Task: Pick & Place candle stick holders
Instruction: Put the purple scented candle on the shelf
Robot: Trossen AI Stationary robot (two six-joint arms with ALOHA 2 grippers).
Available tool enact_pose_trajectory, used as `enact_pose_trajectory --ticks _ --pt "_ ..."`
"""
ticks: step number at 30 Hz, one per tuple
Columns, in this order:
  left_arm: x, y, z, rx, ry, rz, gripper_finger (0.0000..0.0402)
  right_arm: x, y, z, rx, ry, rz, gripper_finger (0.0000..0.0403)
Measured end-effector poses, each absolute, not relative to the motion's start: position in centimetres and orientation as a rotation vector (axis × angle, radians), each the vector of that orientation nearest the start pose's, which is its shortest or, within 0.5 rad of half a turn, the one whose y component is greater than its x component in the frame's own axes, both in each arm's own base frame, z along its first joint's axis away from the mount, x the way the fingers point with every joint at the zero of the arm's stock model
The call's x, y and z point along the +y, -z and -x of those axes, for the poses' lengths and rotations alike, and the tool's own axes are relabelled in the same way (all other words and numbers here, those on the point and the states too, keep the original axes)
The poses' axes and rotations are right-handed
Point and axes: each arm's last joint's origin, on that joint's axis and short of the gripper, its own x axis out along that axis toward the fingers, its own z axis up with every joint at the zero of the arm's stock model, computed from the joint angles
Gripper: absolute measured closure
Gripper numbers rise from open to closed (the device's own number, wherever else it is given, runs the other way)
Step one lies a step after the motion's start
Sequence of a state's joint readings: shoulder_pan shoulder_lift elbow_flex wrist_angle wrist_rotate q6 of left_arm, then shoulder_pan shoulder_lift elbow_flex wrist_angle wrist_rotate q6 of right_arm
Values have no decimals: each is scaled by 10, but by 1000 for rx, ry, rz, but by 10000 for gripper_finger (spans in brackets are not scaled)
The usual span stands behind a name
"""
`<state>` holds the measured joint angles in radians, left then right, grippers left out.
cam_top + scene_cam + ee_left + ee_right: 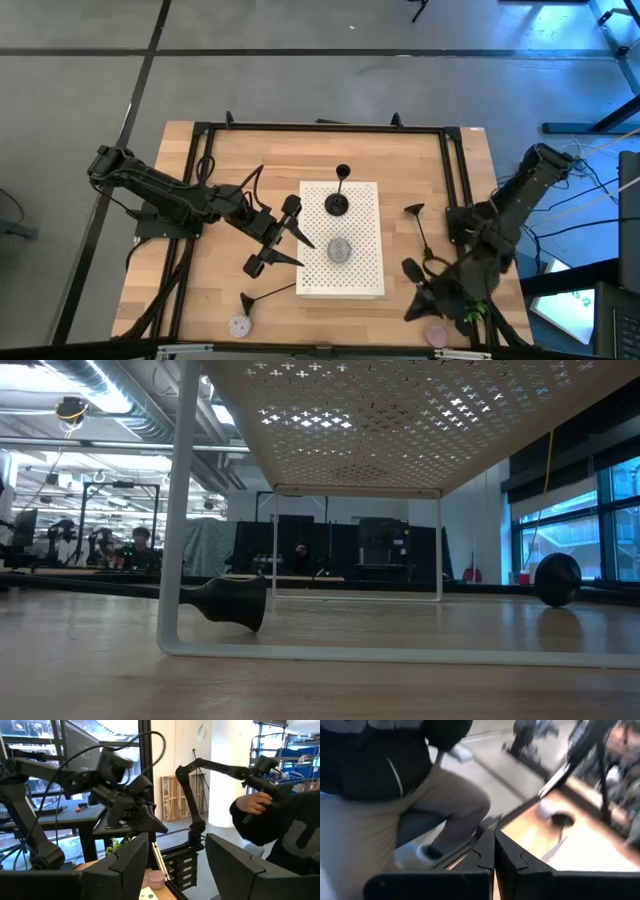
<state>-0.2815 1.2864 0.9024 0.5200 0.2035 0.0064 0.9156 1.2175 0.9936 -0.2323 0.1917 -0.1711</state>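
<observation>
One black candle stick holder (340,200) stands upright on its round base on the white perforated platform (365,270) in the middle of the table. A second holder (268,292) lies on its side on the wood near the platform's near left corner. A third (421,232) lies on its side right of the platform. In the low view a lying holder's flared base (236,603) shows beside a platform leg. My left gripper (305,254) hangs open over the platform's left edge, nothing between its fingers (125,867). My right gripper (494,852) is shut and empty, raised over the table's near right corner (415,308).
A round grey piece (339,249) lies on the platform. Pale pink discs lie near the near edge, one at the left (238,325) and one at the right (436,335). A black frame (320,128) rims the table. A person (285,825) sits beyond the table edge.
</observation>
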Motion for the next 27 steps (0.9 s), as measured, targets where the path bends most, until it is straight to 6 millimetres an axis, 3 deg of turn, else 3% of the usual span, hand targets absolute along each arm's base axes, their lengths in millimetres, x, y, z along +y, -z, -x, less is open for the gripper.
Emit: enact_pose_trajectory --ticks 6,12,20,24,27 --pt "-86 -334 -278 -141 480 -9 206 233 -315 -152 502 -746 306 402" --pt "-86 -334 -278 -141 477 -9 207 251 -296 -147 662 -729 145 402" --pt "-85 -334 -278 -142 474 -9 208 263 -272 -147 1016 -586 -304 402" --pt "-85 -334 -278 -147 452 -27 208 264 -266 -153 1230 -428 -656 402" --pt "-85 -334 -278 -150 447 -45 207 266 -259 -155 1339 -337 -775 402"
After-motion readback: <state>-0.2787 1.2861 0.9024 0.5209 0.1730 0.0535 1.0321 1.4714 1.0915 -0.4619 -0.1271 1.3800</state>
